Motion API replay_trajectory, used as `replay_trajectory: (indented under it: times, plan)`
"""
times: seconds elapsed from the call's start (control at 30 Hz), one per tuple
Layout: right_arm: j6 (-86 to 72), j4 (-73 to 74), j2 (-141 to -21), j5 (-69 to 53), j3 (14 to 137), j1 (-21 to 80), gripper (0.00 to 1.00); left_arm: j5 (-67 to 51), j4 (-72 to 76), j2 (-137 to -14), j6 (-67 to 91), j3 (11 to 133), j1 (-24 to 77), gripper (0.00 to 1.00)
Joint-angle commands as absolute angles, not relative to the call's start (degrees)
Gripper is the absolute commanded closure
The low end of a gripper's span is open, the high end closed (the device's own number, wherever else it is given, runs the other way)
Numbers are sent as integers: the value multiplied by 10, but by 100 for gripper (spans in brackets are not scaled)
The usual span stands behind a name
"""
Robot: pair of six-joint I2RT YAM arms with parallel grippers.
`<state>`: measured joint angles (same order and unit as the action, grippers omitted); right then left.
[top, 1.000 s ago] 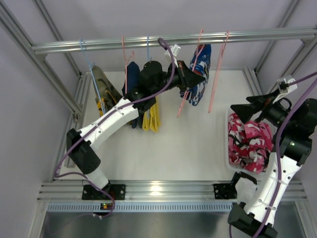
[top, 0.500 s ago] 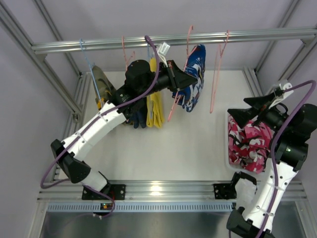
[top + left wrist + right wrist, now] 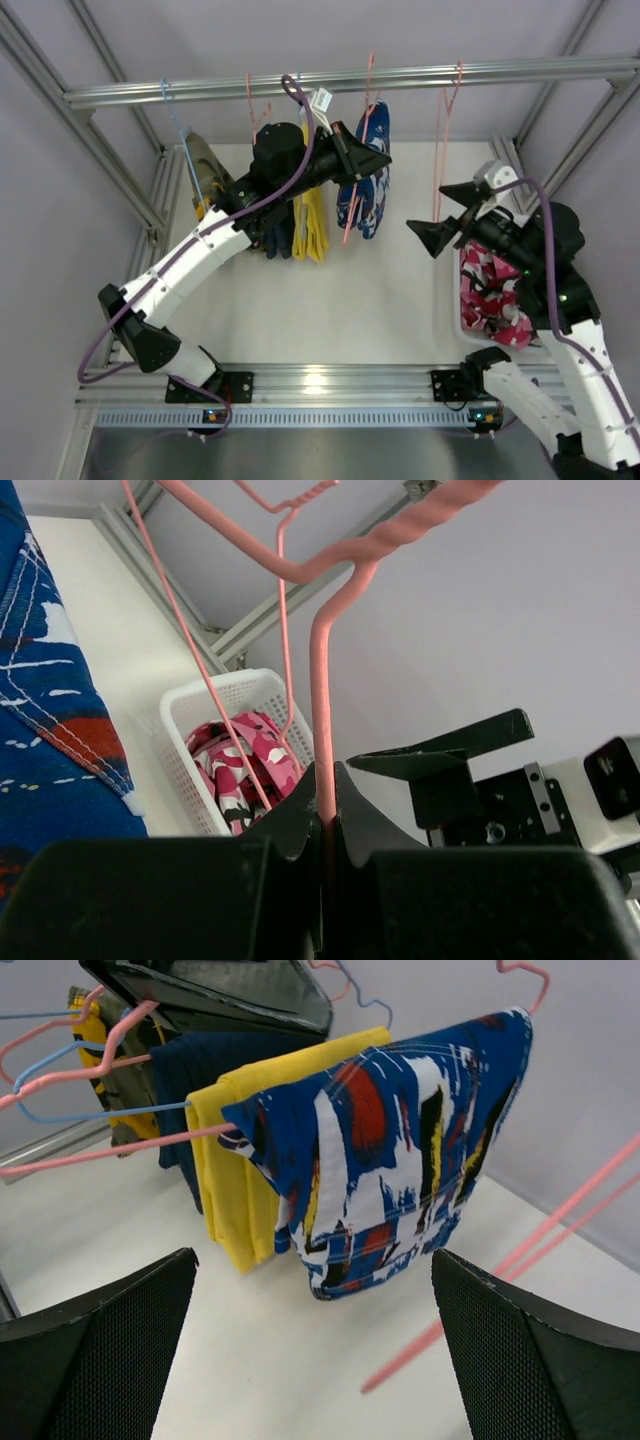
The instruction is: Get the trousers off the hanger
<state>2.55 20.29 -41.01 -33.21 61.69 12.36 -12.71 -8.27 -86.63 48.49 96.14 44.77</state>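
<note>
The blue trousers [image 3: 366, 195] with red and white print hang folded over a pink hanger [image 3: 362, 120] on the rail; they also show in the right wrist view [image 3: 395, 1150] and the left wrist view [image 3: 45, 720]. My left gripper [image 3: 372, 158] is shut on that pink hanger's wire [image 3: 325, 690], beside the blue trousers. The red-pink trousers [image 3: 495, 295] lie in the white basket [image 3: 449, 310], also seen in the left wrist view [image 3: 240, 755]. My right gripper [image 3: 425, 238] is open and empty, to the right of the blue trousers, pointing at them.
Yellow [image 3: 312, 215], dark blue [image 3: 275, 235] and olive [image 3: 205, 180] garments hang on other hangers to the left. An empty pink hanger [image 3: 440, 150] hangs between my right gripper and the blue trousers. The rail [image 3: 350, 80] spans the back.
My left gripper pulled the hanger with the blue trousers leftward along the rail. My right gripper moved left over the basket toward the trousers.
</note>
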Motion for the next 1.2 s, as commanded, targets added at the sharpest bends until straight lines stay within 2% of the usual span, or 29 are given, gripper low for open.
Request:
replay_trajectory:
  times: [0.0, 0.1, 0.23, 0.43, 0.5, 0.8, 1.17]
  plan:
    - [82, 134, -439, -138, 626, 244, 0, -77, 12, -846, 481, 1007, 454, 100]
    - [73, 95, -449, -104, 601, 292, 0, -69, 3, -858, 494, 1014, 456, 100]
    - [86, 50, -460, 29, 578, 360, 1, -68, 3, -874, 505, 1037, 458, 100]
    - [84, 25, -497, 56, 572, 399, 0, -76, 3, -897, 521, 1066, 460, 100]
    - [89, -24, -495, 76, 547, 411, 0, -77, 4, -903, 525, 1075, 463, 100]
    - [90, -149, -504, 125, 481, 416, 1, -87, 3, -919, 541, 1129, 479, 100]
    - [98, -207, -526, 179, 477, 407, 3, -98, -24, -926, 560, 1177, 488, 100]
